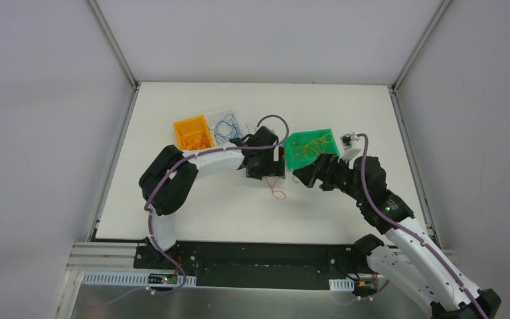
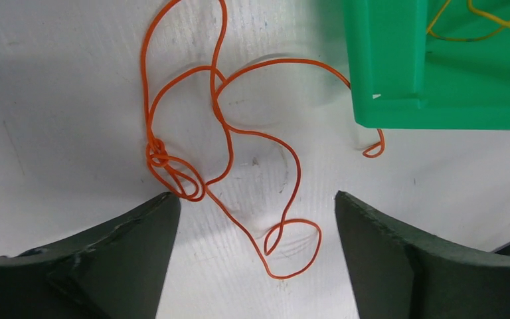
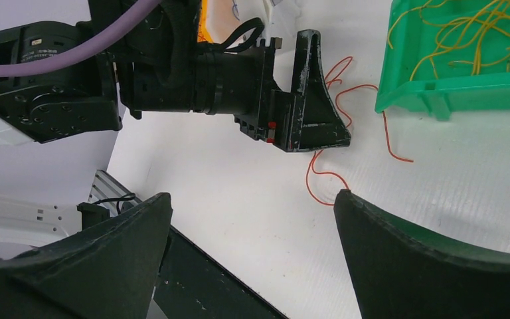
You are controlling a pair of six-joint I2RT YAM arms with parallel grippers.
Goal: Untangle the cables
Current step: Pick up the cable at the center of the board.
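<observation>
A single orange cable (image 2: 229,143) is laid loose on the desk (image 1: 192,212) near its middle, just beside the near left corner of the green tray (image 2: 398,86), in which a heap of yellow cables (image 3: 465,40) is held. The jaws of the left arm (image 1: 199,161) are spread wide with nothing held, and are poised over this cable so that its lower loops lie between them. The jaws of the right arm (image 1: 405,229) are likewise parted and empty, and are kept well higher above the desk. The step in hand is judged to be the taking up of this one strand. A small knot (image 2: 159,158) is seen close by the left jaw, so a low, exact pinch on the thin cable beside it is probably called for. Whether the desk is touched by the left jaws cannot be told. The top of the cable is cut off in the left wrist view, and a stretch is hidden at the tray's rim. From above it is mostly covered by the arm.
</observation>
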